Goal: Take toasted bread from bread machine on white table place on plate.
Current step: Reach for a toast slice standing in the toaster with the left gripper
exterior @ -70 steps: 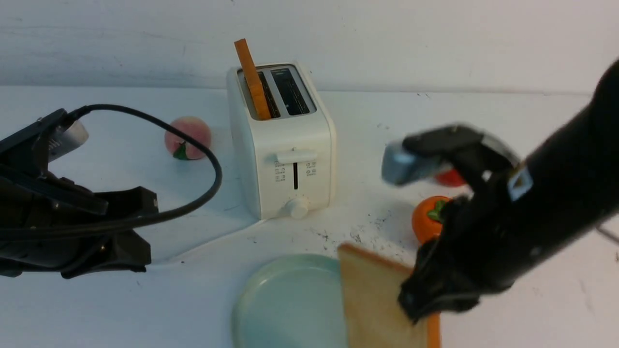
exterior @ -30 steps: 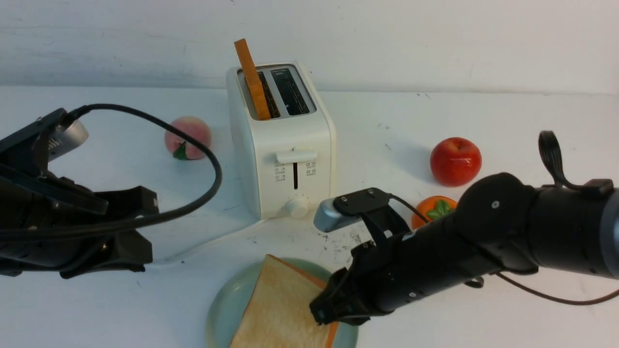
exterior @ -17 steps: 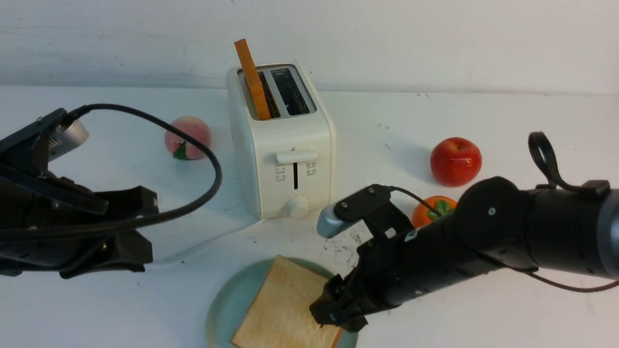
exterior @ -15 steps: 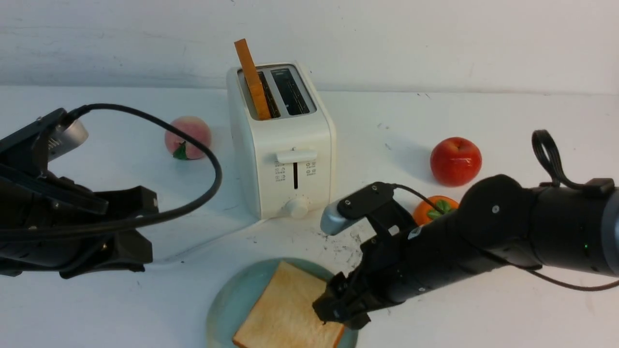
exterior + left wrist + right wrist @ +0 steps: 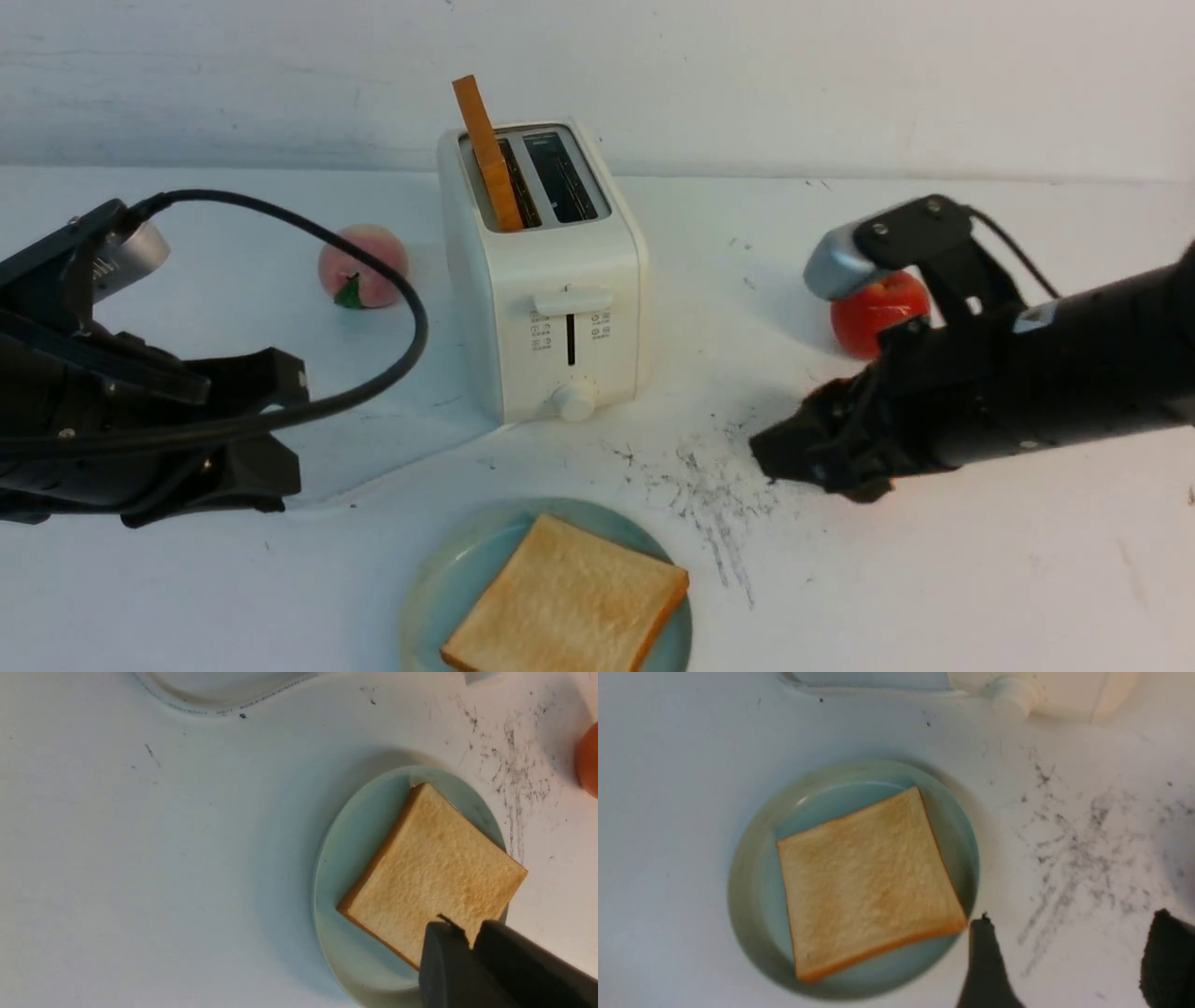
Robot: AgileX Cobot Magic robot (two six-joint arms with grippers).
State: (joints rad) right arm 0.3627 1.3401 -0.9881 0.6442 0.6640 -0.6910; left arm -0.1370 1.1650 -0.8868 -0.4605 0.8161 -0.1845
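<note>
One golden-tan square toast slice lies flat on the round pale-teal plate, its twin slice stands in the cream-white boxy toaster, my next fetch, I judge, for the left fingers, closed on nothing, with the right fingers spread and empty.

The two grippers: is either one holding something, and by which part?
Nothing is held. The right gripper is open; the left gripper is shut, empty.

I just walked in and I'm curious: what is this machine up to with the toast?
A two-armed robot is moving toast from the toaster to a plate. One slice lies flat on the plate; a second slice stands in the toaster's left slot. The right arm hovers right of the plate, jaws open and empty. The left arm sits off to the left, jaws shut.
</note>
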